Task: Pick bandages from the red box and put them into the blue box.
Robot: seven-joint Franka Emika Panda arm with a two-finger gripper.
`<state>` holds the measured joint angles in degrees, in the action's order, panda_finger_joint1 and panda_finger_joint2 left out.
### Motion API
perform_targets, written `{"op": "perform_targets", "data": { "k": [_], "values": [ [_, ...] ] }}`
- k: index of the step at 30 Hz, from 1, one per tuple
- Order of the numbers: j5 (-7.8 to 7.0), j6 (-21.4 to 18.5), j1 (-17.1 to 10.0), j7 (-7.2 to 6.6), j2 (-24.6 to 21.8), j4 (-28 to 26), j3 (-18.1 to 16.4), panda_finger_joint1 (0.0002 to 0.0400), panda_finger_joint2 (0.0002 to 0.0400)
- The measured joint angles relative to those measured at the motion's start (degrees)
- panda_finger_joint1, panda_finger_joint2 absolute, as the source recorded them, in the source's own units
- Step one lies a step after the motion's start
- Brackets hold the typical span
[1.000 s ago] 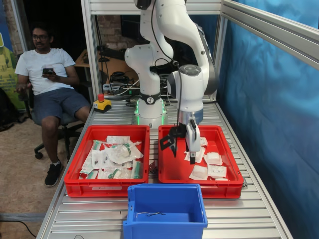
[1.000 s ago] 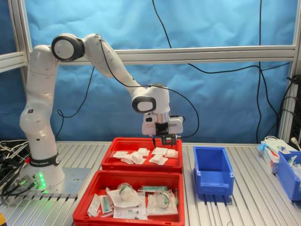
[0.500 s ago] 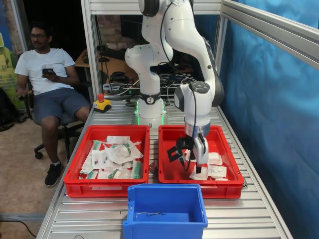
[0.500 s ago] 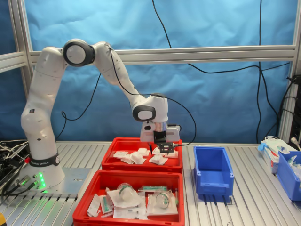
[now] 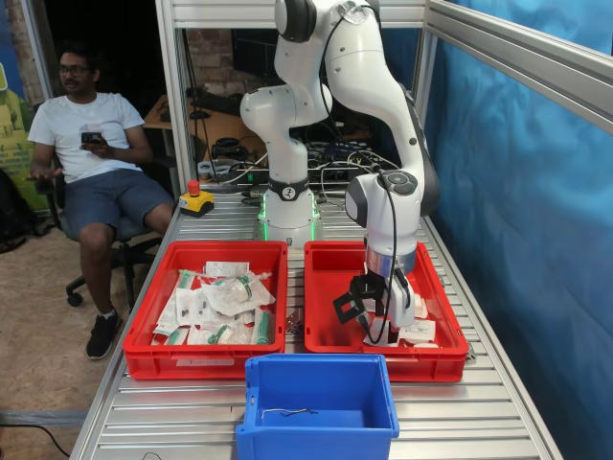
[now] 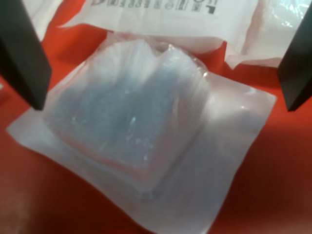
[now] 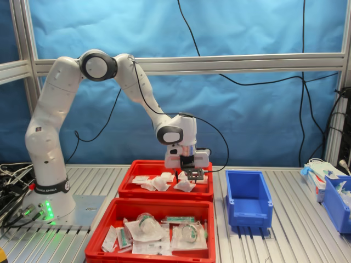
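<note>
My fingers (image 6: 19, 53) are spread apart and hold nothing; in the wrist view the two dark tips stand one on each side of a small flat square white sealed bandage packet (image 6: 141, 126), with its raised padded centre between them. I keep them wide so that the soft bulge can pass between the tips before I close.

This packet lies flat on the floor of the shallow rectangular red plastic tray (image 5: 326, 287), in the lower right of the first exterior view. Other white packets (image 5: 418, 330) lie beside it, one with printed letters just behind it (image 6: 165, 12). In the second exterior view my fingers (image 7: 188, 176) hang low over the same tray (image 7: 164, 192), at the middle of the frame.

The deep rectangular blue plastic bin (image 5: 316, 402) waits at the bottom centre of the first exterior view, close in front of the red trays, so the carry will be short. Only a thin dark wire-like thing (image 5: 287, 413) lies inside it, and I see no packet there yet.

I judge that the next step is to go down a little and close on the padded centre.
</note>
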<state>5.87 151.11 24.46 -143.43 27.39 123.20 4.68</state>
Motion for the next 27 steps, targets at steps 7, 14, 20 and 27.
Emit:
{"op": "perform_targets", "data": {
  "k": [7,14,20,27],
  "values": [
    [0.03,0.03,0.80,0.00,1.50,-0.63,-0.02,0.0400,0.0400],
    [0.06,0.03,1.38,0.00,2.25,-0.88,-0.04,0.0400,0.0400],
    [0.06,0.03,1.86,0.00,2.58,-1.08,-0.04,0.0400,0.0400],
    [0.06,0.04,1.99,0.00,2.72,-1.28,-0.04,0.0400,0.0400]
  ]
}}
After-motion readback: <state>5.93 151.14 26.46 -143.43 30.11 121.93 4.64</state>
